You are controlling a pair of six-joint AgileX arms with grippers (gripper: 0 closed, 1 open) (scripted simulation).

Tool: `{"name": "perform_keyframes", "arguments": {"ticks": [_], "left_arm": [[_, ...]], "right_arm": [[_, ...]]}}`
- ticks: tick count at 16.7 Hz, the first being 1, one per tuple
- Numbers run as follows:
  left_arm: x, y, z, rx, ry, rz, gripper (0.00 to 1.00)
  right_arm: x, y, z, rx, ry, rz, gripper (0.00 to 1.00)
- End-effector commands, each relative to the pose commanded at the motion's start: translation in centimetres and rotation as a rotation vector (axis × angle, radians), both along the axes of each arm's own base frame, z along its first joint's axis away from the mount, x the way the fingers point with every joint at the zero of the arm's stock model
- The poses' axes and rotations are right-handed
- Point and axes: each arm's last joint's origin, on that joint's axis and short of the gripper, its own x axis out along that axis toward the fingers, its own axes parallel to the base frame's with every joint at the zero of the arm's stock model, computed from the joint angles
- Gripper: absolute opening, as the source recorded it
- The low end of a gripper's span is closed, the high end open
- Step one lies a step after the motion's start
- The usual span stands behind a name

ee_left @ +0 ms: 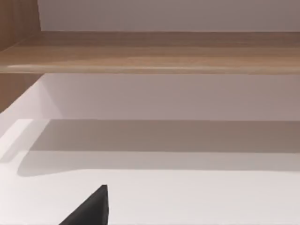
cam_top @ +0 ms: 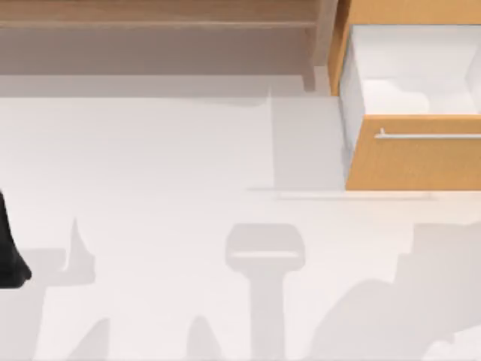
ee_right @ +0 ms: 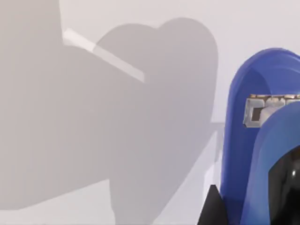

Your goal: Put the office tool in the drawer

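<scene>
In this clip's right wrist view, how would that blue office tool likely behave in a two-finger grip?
The blue office tool looks like a hard moulded shell, so probably stiff rather than floppy. Its surface is smooth, glossy and curved, so fingers may slip. A grey metal-looking insert suggests some weight for its size, though that's uncertain.

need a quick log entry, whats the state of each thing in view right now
drawer: pulled open, white inside showing, nothing seen in it
blue office tool: close up against the right wrist camera, off the white table, apparently held
left arm: parked at the table's left edge
pale wooden shelf: nothing on it
</scene>
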Motion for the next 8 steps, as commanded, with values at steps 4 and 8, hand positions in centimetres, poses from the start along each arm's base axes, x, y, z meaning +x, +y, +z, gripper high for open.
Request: {"name": "perform_keyframes", "arguments": {"ticks": [4, 8], "left_arm": [[0.0, 0.0, 0.0, 0.0, 0.0, 0.0, 1.0], [0.0, 0.0, 0.0, 0.0, 0.0, 0.0, 1.0]], "right_arm": [[1.4, -0.2, 3.0, -0.036, -0.08, -0.02, 0.0], [4.3, 0.2, 9.2, -0.088, -0.256, -0.048, 0.0]]}}
